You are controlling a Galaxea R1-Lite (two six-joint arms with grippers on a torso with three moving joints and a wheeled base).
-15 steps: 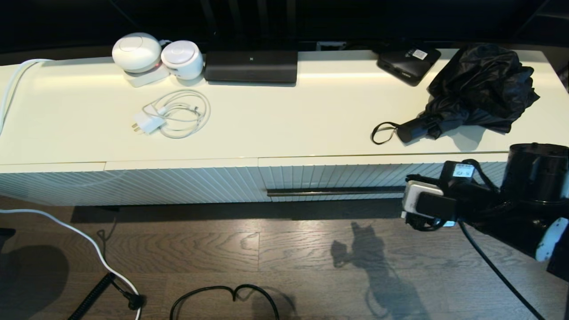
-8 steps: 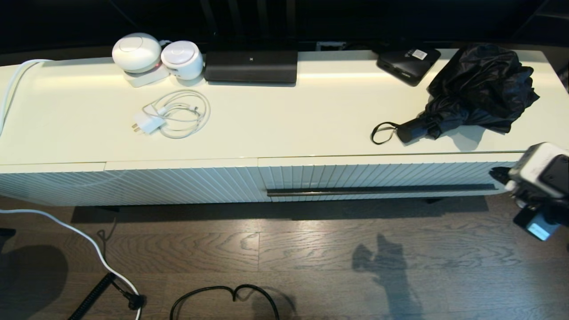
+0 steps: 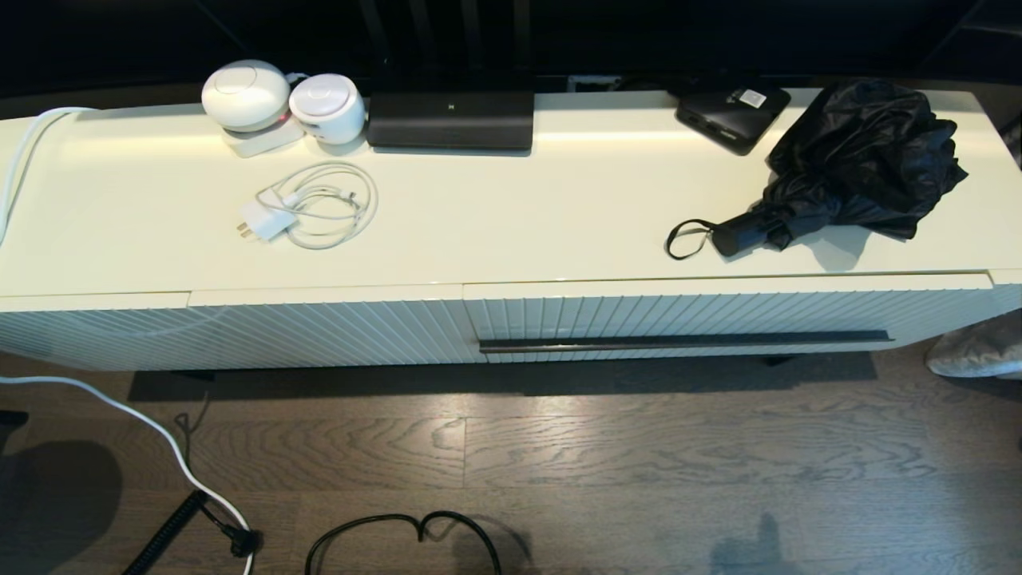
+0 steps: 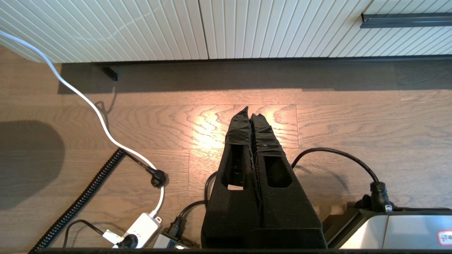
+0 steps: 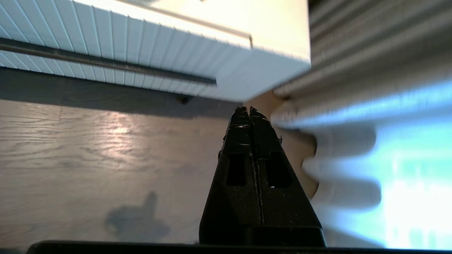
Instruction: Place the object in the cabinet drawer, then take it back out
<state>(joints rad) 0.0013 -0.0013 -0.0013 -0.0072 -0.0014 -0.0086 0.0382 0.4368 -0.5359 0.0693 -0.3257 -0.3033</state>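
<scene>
The black folding umbrella (image 3: 862, 156) lies on the cabinet top at the right, handle and wrist loop (image 3: 685, 238) pointing left. Below it the ribbed drawer (image 3: 718, 311) is closed, its dark handle bar (image 3: 687, 342) running along the front; the bar's right end shows in the right wrist view (image 5: 106, 61). My right gripper (image 5: 249, 110) is shut and empty, high above the floor off the cabinet's right corner, outside the head view. My left gripper (image 4: 250, 112) is shut and empty, parked above the floor in front of the cabinet's left half.
On the cabinet top sit two white round devices (image 3: 279, 97), a coiled white charger cable (image 3: 311, 206), a long black bar (image 3: 451, 118) and a flat black box (image 3: 733, 112). Cables (image 3: 399, 527) lie on the wooden floor. A pale curtain (image 5: 370, 123) hangs right of the cabinet.
My right arm has swung away from the drawer handle to the right and risen out of the head view. The umbrella and the drawer have not moved.
</scene>
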